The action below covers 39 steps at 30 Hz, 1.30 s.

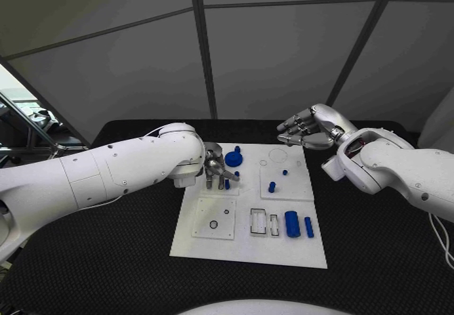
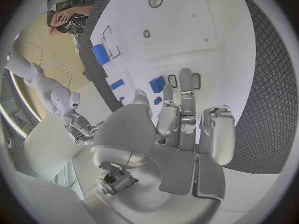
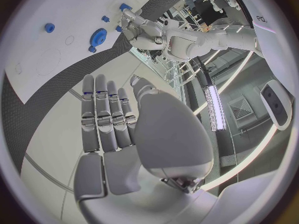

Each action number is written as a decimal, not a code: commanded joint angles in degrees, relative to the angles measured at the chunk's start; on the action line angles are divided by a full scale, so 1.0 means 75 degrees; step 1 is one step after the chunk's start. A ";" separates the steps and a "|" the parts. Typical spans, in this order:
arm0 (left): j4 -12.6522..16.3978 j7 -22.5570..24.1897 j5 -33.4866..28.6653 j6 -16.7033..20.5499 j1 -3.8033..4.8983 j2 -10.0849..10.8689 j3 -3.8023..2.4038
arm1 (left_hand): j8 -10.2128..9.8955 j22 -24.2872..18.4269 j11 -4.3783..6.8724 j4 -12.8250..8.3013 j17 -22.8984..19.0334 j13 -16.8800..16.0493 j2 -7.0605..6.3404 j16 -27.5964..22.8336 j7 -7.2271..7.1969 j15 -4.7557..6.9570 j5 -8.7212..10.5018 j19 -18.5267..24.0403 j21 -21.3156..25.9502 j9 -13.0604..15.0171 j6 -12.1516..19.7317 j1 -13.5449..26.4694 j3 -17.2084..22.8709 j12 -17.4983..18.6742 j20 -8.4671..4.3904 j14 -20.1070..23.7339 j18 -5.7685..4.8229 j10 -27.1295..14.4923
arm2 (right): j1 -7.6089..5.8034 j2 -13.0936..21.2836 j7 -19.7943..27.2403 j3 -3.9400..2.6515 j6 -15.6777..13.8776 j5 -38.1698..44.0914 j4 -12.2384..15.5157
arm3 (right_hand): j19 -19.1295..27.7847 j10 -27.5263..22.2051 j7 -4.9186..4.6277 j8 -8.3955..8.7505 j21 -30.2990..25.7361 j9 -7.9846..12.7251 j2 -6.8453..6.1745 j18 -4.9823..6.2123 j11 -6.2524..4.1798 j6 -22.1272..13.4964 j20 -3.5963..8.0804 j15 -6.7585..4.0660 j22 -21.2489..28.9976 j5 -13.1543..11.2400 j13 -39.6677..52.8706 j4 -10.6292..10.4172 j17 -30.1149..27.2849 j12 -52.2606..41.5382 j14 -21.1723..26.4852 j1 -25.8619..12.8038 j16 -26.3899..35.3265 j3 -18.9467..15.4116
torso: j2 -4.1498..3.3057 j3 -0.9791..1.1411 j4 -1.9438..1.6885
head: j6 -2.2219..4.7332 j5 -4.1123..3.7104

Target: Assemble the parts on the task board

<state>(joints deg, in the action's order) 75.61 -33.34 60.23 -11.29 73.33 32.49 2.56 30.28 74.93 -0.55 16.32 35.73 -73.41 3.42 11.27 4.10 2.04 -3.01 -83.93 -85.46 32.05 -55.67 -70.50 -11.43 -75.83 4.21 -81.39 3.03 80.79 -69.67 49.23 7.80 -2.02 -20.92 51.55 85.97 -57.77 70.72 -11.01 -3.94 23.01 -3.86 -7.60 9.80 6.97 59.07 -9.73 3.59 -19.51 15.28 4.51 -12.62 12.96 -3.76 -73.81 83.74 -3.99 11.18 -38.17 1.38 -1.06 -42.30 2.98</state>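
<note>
The white task board lies in the middle of the black table. My left hand points its fingers down onto the board's far left part, beside a blue gear and a small blue piece. In the left wrist view the fingers are partly curled, some more than others, a blue block just past their tips; nothing is held. My right hand hovers over the board's far right corner, holding nothing. Its fingers lie straight side by side in the right wrist view.
Small blue pegs stand right of the left hand. A blue cylinder and a blue bar lie at the board's near right, next to two rectangular slots. Round holes mark the near left plate.
</note>
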 commanded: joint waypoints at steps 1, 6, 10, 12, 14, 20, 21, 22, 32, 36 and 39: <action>-0.0029 -0.0078 0.0048 -0.0223 0.0015 -0.0025 -0.0002 | 0.0036 0.1058 0.0024 -0.0071 0.0015 -0.0007 0.0050 -0.0056 0.0000 0.0004 0.0005 -0.0397 -0.0040 0.0031 0.0070 -0.0127 0.0010 0.0036 -0.0034 -0.0053 -0.0196 -0.0056 | -0.0018 -0.0010 0.0010 -0.0008 0.0020 0.0043 0.0003 | -0.0027 -0.0036 0.0000 0.0028 -0.0038 0.0010 0.0006 0.0076 -0.0001 -0.0052 -0.0036 0.0050 0.0007 0.0038 -0.0006 0.0059 -0.0007 0.0017 -0.0016 -0.0069 0.0039 0.0007 | 0.0002 -0.0001 -0.0006 | -0.0010 -0.0004; -0.0074 -0.0086 0.0048 -0.0285 0.0015 -0.0048 0.0000 | 0.0073 0.1057 0.0025 -0.0110 0.0039 -0.0005 0.0096 -0.0077 -0.0001 0.0004 0.0003 -0.0395 -0.0037 0.0096 0.0105 -0.0226 0.0054 0.0040 -0.0034 -0.0059 -0.0195 -0.0064 | -0.0018 -0.0022 0.0011 -0.0008 0.0031 0.0044 -0.0004 | -0.0029 -0.0039 -0.0001 0.0026 -0.0049 0.0010 0.0008 0.0076 0.0000 -0.0056 -0.0038 0.0051 0.0014 0.0053 -0.0012 0.0062 -0.0013 0.0015 -0.0015 -0.0073 0.0041 0.0007 | 0.0001 -0.0001 -0.0006 | -0.0024 -0.0004; -0.0110 -0.0091 0.0047 -0.0331 0.0016 -0.0069 0.0000 | 0.0111 0.1065 0.0026 -0.0168 0.0067 -0.0007 0.0141 -0.0101 -0.0002 0.0005 0.0003 -0.0396 -0.0039 0.0166 0.0142 -0.0348 0.0115 0.0041 -0.0034 -0.0066 -0.0196 -0.0070 | -0.0018 -0.0029 0.0012 -0.0008 0.0038 0.0044 -0.0009 | -0.0029 -0.0039 -0.0001 0.0026 -0.0049 0.0010 0.0008 0.0076 0.0000 -0.0056 -0.0038 0.0051 0.0014 0.0053 -0.0012 0.0062 -0.0013 0.0015 -0.0015 -0.0073 0.0041 0.0007 | -0.0003 -0.0001 -0.0002 | -0.0038 -0.0005; -0.0122 -0.0089 0.0047 -0.0344 0.0016 -0.0079 0.0000 | 0.0124 0.1066 0.0027 -0.0190 0.0078 -0.0011 0.0170 -0.0110 -0.0003 0.0006 0.0002 -0.0396 -0.0038 0.0192 0.0154 -0.0396 0.0148 0.0038 -0.0035 -0.0069 -0.0195 -0.0070 | -0.0018 -0.0032 0.0012 -0.0008 0.0041 0.0044 -0.0012 | -0.0031 -0.0041 -0.0001 0.0025 -0.0055 0.0009 0.0010 0.0077 0.0001 -0.0058 -0.0039 0.0052 0.0019 0.0062 -0.0015 0.0063 -0.0017 0.0015 -0.0014 -0.0076 0.0043 0.0007 | -0.0002 -0.0001 -0.0003 | -0.0042 -0.0006; -0.0131 -0.0081 0.0047 -0.0357 0.0016 -0.0088 0.0000 | 0.0140 0.1063 0.0031 -0.0229 0.0094 -0.0009 0.0221 -0.0125 -0.0009 0.0008 0.0001 -0.0394 -0.0035 0.0228 0.0173 -0.0478 0.0211 0.0042 -0.0037 -0.0074 -0.0194 -0.0074 | -0.0018 -0.0035 0.0011 -0.0008 0.0045 0.0044 -0.0016 | -0.0032 -0.0042 -0.0002 0.0024 -0.0060 0.0009 0.0011 0.0077 0.0001 -0.0059 -0.0040 0.0053 0.0022 0.0070 -0.0018 0.0064 -0.0020 0.0014 -0.0014 -0.0078 0.0044 0.0007 | 0.0001 -0.0002 -0.0003 | -0.0051 -0.0010; -0.0136 -0.0045 0.0011 -0.0371 0.0017 -0.0105 0.0001 | 0.0163 0.1049 0.0059 -0.0411 0.0147 0.0002 0.0398 -0.0172 -0.0042 0.0024 -0.0003 -0.0383 -0.0018 0.0323 0.0242 -0.0825 0.0507 0.0062 -0.0049 -0.0087 -0.0189 -0.0089 | -0.0018 -0.0050 0.0007 -0.0008 0.0059 0.0044 -0.0025 | -0.0037 -0.0048 -0.0003 0.0022 -0.0082 0.0008 0.0016 0.0078 0.0002 -0.0066 -0.0044 0.0054 0.0038 0.0107 -0.0030 0.0074 -0.0034 0.0012 -0.0010 -0.0077 0.0048 0.0012 | -0.0002 0.0000 -0.0008 | -0.0070 -0.0009; -0.0137 -0.0041 -0.0007 -0.0370 0.0017 -0.0106 0.0001 | 0.0162 0.1043 0.0062 -0.0433 0.0153 0.0003 0.0413 -0.0177 -0.0046 0.0025 -0.0004 -0.0380 -0.0014 0.0332 0.0251 -0.0864 0.0546 0.0064 -0.0051 -0.0089 -0.0188 -0.0091 | -0.0018 -0.0052 0.0006 -0.0008 0.0061 0.0045 -0.0027 | -0.0037 -0.0048 -0.0003 0.0022 -0.0082 0.0008 0.0016 0.0078 0.0002 -0.0066 -0.0044 0.0054 0.0038 0.0107 -0.0030 0.0074 -0.0034 0.0012 -0.0010 -0.0077 0.0048 0.0012 | 0.0001 -0.0001 -0.0008 | -0.0076 -0.0012; -0.0138 -0.0036 -0.0045 -0.0369 0.0017 -0.0107 0.0001 | 0.0158 0.1037 0.0068 -0.0472 0.0164 0.0008 0.0438 -0.0187 -0.0052 0.0029 -0.0004 -0.0376 -0.0009 0.0345 0.0266 -0.0936 0.0619 0.0072 -0.0055 -0.0092 -0.0186 -0.0096 | -0.0018 -0.0056 0.0005 -0.0008 0.0063 0.0045 -0.0031 | -0.0041 -0.0050 -0.0003 0.0021 -0.0090 0.0007 0.0018 0.0079 0.0003 -0.0069 -0.0045 0.0055 0.0044 0.0125 -0.0035 0.0079 -0.0040 0.0011 -0.0008 -0.0075 0.0049 0.0014 | 0.0001 -0.0001 -0.0008 | -0.0076 -0.0012; -0.0102 0.0032 -0.0461 -0.0258 0.0018 -0.0063 0.0001 | 0.0052 0.1000 0.0128 -0.0856 0.0267 0.0048 0.0493 -0.0293 -0.0098 0.0061 -0.0018 -0.0351 0.0034 0.0410 0.0372 -0.1632 0.1681 0.0152 -0.0099 -0.0104 -0.0174 -0.0141 | -0.0017 -0.0082 -0.0015 -0.0007 0.0092 0.0052 -0.0070 | -0.0064 -0.0057 -0.0007 0.0015 -0.0139 0.0005 0.0018 0.0082 0.0006 -0.0083 -0.0048 0.0057 0.0081 0.0251 -0.0060 0.0105 -0.0076 0.0006 -0.0006 -0.0077 0.0050 0.0027 | 0.0001 -0.0002 -0.0005 | -0.0105 -0.0013; -0.0054 0.0062 -0.0701 -0.0117 0.0017 0.0026 0.0001 | 0.0045 0.0993 0.0150 -0.0957 0.0328 0.0037 0.0274 -0.0364 -0.0077 0.0047 -0.0023 -0.0345 0.0052 0.0508 0.0402 -0.1700 0.2570 0.0168 -0.0103 -0.0117 -0.0170 -0.0132 | -0.0017 -0.0096 -0.0021 -0.0007 0.0109 0.0053 -0.0095 | -0.0068 -0.0058 -0.0008 0.0014 -0.0147 0.0005 0.0018 0.0082 0.0006 -0.0085 -0.0049 0.0058 0.0087 0.0272 -0.0064 0.0109 -0.0082 0.0005 -0.0004 -0.0079 0.0050 0.0028 | -0.0001 -0.0002 -0.0010 | -0.0109 -0.0014; 0.0004 0.0067 -0.0768 -0.0030 0.0017 0.0106 0.0000 | 0.0080 0.0991 0.0147 -0.0907 0.0374 0.0042 0.0031 -0.0414 -0.0038 0.0020 -0.0013 -0.0342 0.0066 0.0617 0.0404 -0.1478 0.3258 0.0183 -0.0104 -0.0138 -0.0166 -0.0125 | -0.0017 -0.0102 -0.0026 -0.0006 0.0119 0.0054 -0.0111 | -0.0069 -0.0060 -0.0009 0.0014 -0.0150 0.0005 0.0017 0.0082 0.0007 -0.0086 -0.0049 0.0059 0.0089 0.0279 -0.0066 0.0110 -0.0085 0.0006 -0.0003 -0.0080 0.0051 0.0029 | 0.0002 -0.0003 -0.0017 | -0.0111 -0.0019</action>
<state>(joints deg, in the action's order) 75.36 -33.23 56.73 -12.63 73.47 33.07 2.55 30.54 74.92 -0.12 13.33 38.52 -72.63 4.74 8.33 3.89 2.25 -2.91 -83.93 -85.13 36.69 -52.38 -82.42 8.59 -74.07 3.78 -82.02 3.04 79.56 -69.67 48.53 7.41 -2.02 -20.51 51.78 85.14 -57.96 70.72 -11.21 -3.95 22.15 -3.87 -7.60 9.80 6.97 58.87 -9.92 3.59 -18.92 17.14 4.09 -12.16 12.38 -3.76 -73.81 83.75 -4.00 11.32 -38.17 1.36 -1.13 -43.10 2.86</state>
